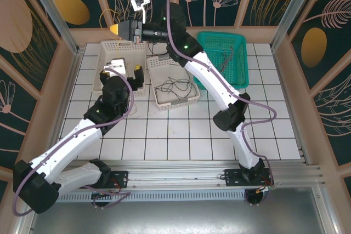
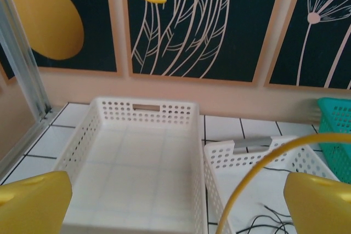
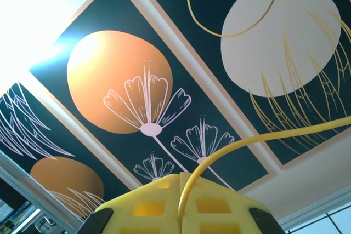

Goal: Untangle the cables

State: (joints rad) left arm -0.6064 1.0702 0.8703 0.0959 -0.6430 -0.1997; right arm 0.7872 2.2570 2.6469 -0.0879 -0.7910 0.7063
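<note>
Right wrist: right gripper (image 3: 181, 193) clenched on one yellow cable (image 3: 263, 135), left gripper (image 2: 175, 206) spread empty over left white basket (image 2: 142, 105); black cables (image 1: 174, 86) lie in middle basket (image 1: 176, 103); advisable to raise slowly until its tail clears them.

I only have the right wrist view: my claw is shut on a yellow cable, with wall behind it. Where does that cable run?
Observer: The yellow cable arcs across the left wrist view, between the fingers of the open left claw. Its far end is out of frame.
Operator: And where is my claw over the table?
Observer: The right claw is raised high near the back wall, by the far end of the left white basket.
</note>
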